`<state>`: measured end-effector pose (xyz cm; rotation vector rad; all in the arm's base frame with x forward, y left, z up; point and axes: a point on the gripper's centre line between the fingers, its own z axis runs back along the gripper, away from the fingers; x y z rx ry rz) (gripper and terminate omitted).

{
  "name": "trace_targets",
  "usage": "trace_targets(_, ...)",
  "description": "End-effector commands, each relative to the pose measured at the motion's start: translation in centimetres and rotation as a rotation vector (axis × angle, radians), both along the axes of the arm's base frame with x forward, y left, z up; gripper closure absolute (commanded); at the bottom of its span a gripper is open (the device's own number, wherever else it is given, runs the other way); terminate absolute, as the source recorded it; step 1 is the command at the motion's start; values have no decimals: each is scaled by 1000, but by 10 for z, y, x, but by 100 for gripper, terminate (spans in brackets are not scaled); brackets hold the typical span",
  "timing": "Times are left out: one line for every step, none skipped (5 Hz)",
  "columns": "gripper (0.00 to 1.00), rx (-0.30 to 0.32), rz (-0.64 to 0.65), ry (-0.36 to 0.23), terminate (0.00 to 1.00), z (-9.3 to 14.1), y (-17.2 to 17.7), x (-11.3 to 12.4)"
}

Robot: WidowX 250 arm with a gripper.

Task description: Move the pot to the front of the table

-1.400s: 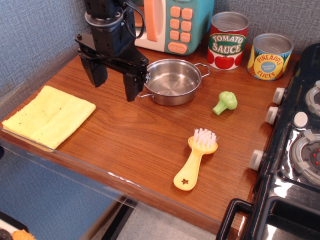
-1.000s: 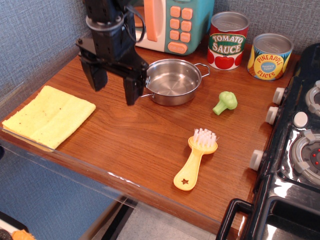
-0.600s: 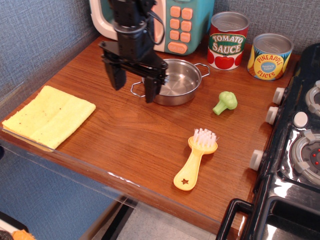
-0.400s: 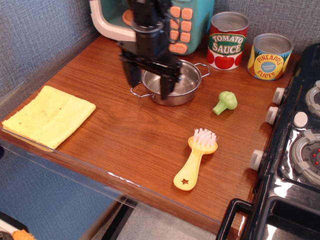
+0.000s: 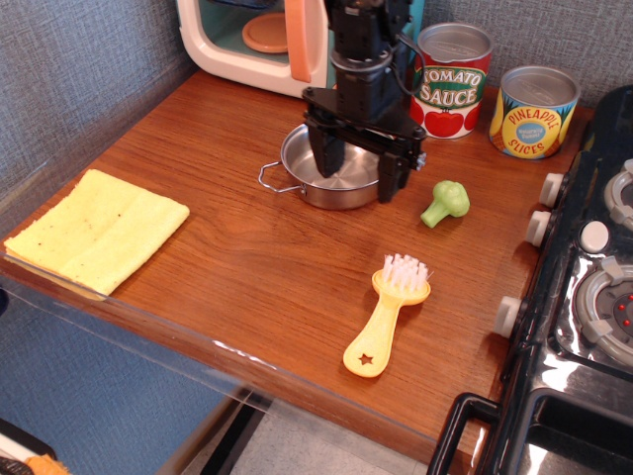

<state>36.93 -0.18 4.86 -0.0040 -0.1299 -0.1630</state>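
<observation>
I have one view only, looking down across the tabletop (image 5: pixel 247 257) from its front edge. The gripper (image 5: pixel 358 170) hangs over the pot (image 5: pixel 331 178), its fingers (image 5: pixel 328 153) spread apart and holding nothing; one finger looks to sit over the inside of the pot and the other outside its right wall, though I cannot tell how low they reach or whether either touches metal. The pot stands toward the back of the tabletop, in front of the toy microwave (image 5: pixel 272 40) and left of the tomato sauce can (image 5: pixel 451 79), with one wire handle pointing left.

I judge this to be the reach-and-align step, before any grasp. My next move should be to lower until the right-hand wall lies between the fingers, close on it, then lift or drag the pot toward the near edge. The thin shiny wall may slip, so I want a firm, square pinch.

The surface is smooth reddish wood grain with a clear plastic rim (image 5: pixel 148 317) along the front. The open stretch between the yellow cloth (image 5: pixel 94 230) and the yellow brush (image 5: pixel 386 315) looks like the best landing place. The green broccoli (image 5: pixel 445 203) lies just right of the gripper, the pineapple can (image 5: pixel 534 111) stands at the back, and the black stove (image 5: pixel 584 297) fills the right side. Blue-grey walls close in behind and to the left.
</observation>
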Motion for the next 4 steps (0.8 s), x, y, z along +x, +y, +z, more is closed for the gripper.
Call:
trace_targets(0,28,-13,-19,0,1,-4,13)
trace_targets(0,44,4,7,0,-9,3,15)
trace_targets(0,49,18,10,0,-10,5,15)
trace_targets(100,55,18,15,0,-13,7,13)
